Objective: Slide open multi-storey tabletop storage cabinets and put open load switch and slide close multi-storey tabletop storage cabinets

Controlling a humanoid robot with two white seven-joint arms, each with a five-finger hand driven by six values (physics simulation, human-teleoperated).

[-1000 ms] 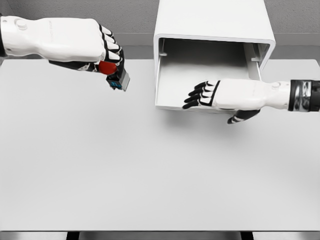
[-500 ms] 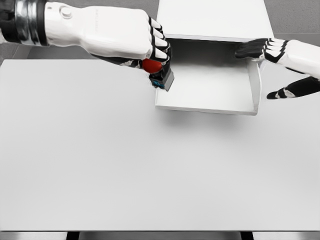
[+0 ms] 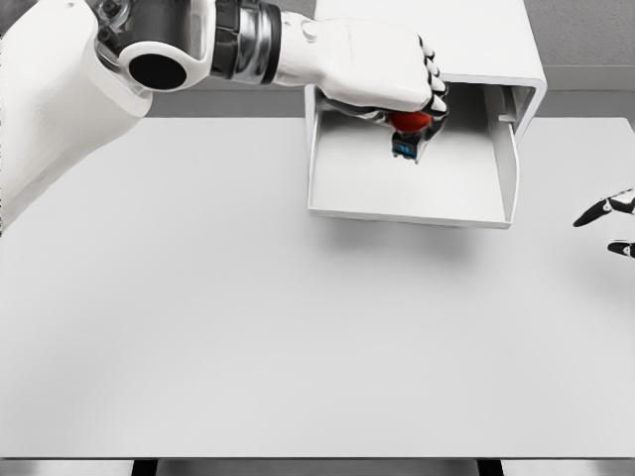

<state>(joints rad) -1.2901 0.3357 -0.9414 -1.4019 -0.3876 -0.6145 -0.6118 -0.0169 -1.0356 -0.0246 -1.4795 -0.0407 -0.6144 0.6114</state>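
The white storage cabinet (image 3: pixel 516 59) stands at the table's far edge, its drawer (image 3: pixel 407 213) slid out toward me. My left hand (image 3: pixel 422 114) reaches over the open drawer, shut on the load switch (image 3: pixel 408 137), a small dark block with a red knob and blue marks. The switch hangs above the drawer floor near its back middle. Only the black fingertips (image 3: pixel 595 213) of my right hand show at the right edge, spread and holding nothing, well clear of the drawer.
The light grey table (image 3: pixel 248 337) stretches wide in front of the cabinet. My left arm's shoulder and elbow (image 3: pixel 69 109) fill the upper left corner.
My left hand carried the switch rightward from the drawer's left corner to over its middle. The right hand left the cabinet's top right and pulled back to the right edge.
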